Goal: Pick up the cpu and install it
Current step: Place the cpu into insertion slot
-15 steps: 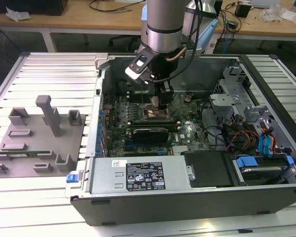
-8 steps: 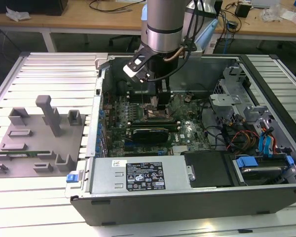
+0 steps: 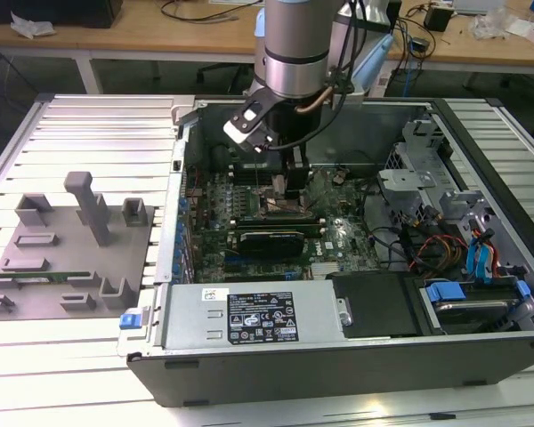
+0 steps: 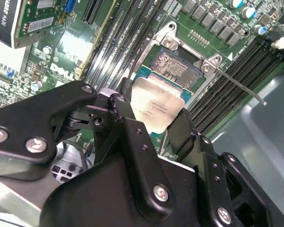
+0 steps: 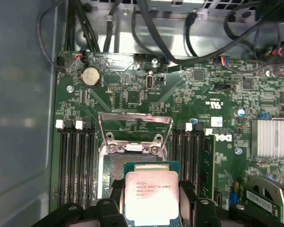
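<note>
- Exterior view: The arm [image 3: 294, 53] is standing over the open case [image 3: 356, 369], and the gripper [image 3: 290, 189] is hanging directly above the socket [image 3: 280, 210] on the board [image 3: 338, 236].
- The case is housing the board, a power supply [image 3: 258, 318] on the camera's side of the socket, and drive bays [image 3: 427, 169] with cables [image 3: 427, 249] off the socket toward the exterior view's right.
- Well apart from the socket, outside the case toward the exterior view's left, a tray [image 3: 62, 258] is carrying a memory stick [image 3: 36, 277] in one of its slots.
- Second wrist view: The fingers [image 4: 120, 106] are pinching two opposite edges of the cpu [image 4: 158, 106], so the gripper is standing only as wide as the chip.
- The cpu is lying partly over the socket [image 4: 175, 64], metal top up, leaving part of the contact field uncovered.
- This edge grip is likely keeping the underside untouched so that the chip can go in flat.
- The lever [image 4: 236, 85] is standing free beside the socket, apparently to keep the opening unlocked.
- First wrist view: The load plate [image 5: 135, 125] is standing raised at the socket's [image 5: 114, 170] far edge, exposing the seat.
- The cpu [image 5: 151, 191] is covering the socket's near part; whether it is touching or hovering just above cannot be told.
- Memory slots [image 5: 73, 161] are flanking the socket on both sides.
</note>
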Robot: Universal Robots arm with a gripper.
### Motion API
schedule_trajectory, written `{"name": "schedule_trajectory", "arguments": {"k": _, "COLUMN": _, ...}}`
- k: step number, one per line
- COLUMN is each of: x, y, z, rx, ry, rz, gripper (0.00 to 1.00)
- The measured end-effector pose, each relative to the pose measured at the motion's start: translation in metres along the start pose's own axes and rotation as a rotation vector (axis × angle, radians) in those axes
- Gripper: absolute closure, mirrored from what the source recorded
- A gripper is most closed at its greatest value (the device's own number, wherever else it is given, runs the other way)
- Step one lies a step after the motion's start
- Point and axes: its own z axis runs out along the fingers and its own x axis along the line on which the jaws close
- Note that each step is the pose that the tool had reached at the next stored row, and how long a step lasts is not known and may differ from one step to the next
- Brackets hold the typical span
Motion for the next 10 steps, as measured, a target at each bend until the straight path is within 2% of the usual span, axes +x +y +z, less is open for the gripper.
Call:
{"name": "schedule_trajectory", "arguments": {"k": 2, "x": 0.0002, "y": -0.0019, "z": 0.0055, "rx": -0.0005, "ry": 0.0024, "rz": -0.013, "gripper": 0.45}}
{"name": "schedule_trajectory", "arguments": {"k": 4, "x": 0.0003, "y": -0.0022, "z": 0.0078, "rx": -0.0003, "ry": 0.0020, "rz": -0.010, "gripper": 0.45}}
{"name": "schedule_trajectory", "arguments": {"k": 8, "x": 0.0004, "y": -0.0025, "z": 0.0123, "rx": 0.0009, "ry": -0.0008, "rz": 0.039, "gripper": 0.45}}
{"name": "schedule_trajectory", "arguments": {"k": 9, "x": 0.0062, "y": -0.0028, "z": 0.0196, "rx": 0.0018, "ry": -0.0027, "rz": 0.077, "gripper": 0.45}}
{"name": "schedule_trajectory", "arguments": {"k": 10, "x": 0.0086, "y": -0.0029, "z": 0.0244, "rx": 0.0019, "ry": -0.0029, "rz": 0.078, "gripper": 0.45}}
